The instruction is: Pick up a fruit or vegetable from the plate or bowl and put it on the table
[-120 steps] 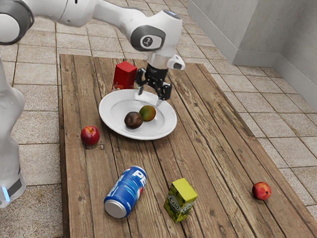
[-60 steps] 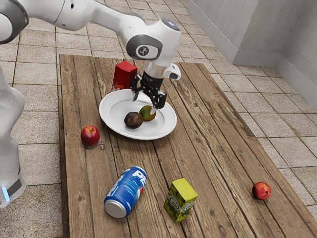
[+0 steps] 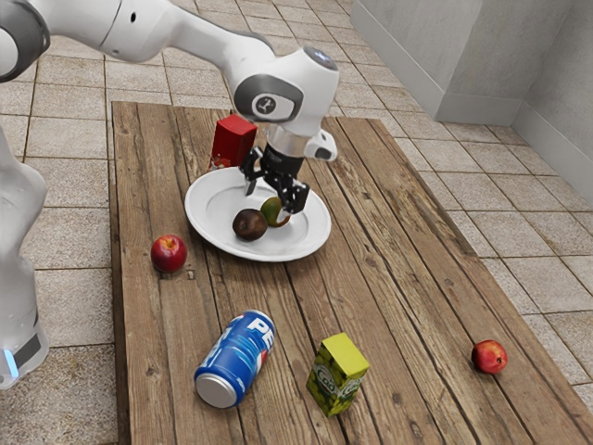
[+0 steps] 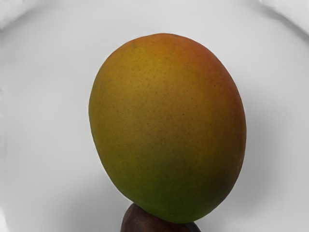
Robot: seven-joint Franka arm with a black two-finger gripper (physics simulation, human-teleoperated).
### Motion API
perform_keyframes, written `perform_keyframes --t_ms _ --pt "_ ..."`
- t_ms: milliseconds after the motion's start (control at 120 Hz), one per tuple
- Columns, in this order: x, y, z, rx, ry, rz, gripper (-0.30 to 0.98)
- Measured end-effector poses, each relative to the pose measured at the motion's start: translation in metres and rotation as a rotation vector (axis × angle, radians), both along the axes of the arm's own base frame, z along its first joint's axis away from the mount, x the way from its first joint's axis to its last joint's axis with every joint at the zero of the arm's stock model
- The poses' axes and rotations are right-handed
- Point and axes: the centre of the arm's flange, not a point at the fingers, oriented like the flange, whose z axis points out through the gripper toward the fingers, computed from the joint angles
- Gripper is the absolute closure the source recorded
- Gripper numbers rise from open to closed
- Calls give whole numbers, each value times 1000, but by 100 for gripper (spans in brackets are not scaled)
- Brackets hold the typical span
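Over a white plate (image 3: 208, 217) on a wooden table (image 3: 394, 287), my black gripper (image 3: 267, 200) points downward, its two fingers spread apart with nothing clamped between them. A mango, green shading to orange (image 3: 270, 210), sits on the plate beneath it and looks like the fruit I am lining up to take. Beside it, touching in the wrist view, is a rounder, dark brown fruit (image 3: 249, 225).

As for progress, I judge this to be the approach: the hand is low and close, but no fruit has been lifted. Closing on the mango, raising it past the rim and setting it on the wood are all left to do. The dark neighbour could get nudged as I close.

The table is made of weathered, knotted planks. Toward the exterior view's left lies a red apple (image 3: 169, 253); toward its right, a smaller red fruit (image 3: 489, 357). Nearer the camera are a blue soda can on its side (image 3: 234, 360) and a green box (image 3: 337, 375). Behind the plate stands a red box (image 3: 233, 142). Around the table runs a beige tiled floor (image 3: 74, 144), meeting a plain grey wall (image 3: 491, 46).
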Motion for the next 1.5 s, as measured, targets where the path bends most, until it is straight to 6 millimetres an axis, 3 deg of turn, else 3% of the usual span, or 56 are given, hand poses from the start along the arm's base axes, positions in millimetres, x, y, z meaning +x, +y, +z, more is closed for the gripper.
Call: perform_keyframes --t_ms 325,933,1325,1500 --pt "12 3 -8 96 -44 -61 0" --pt "26 1 -32 91 -52 -67 3" --pt "26 5 -36 81 -44 -50 32" --pt "28 2 -16 90 -45 -51 35"
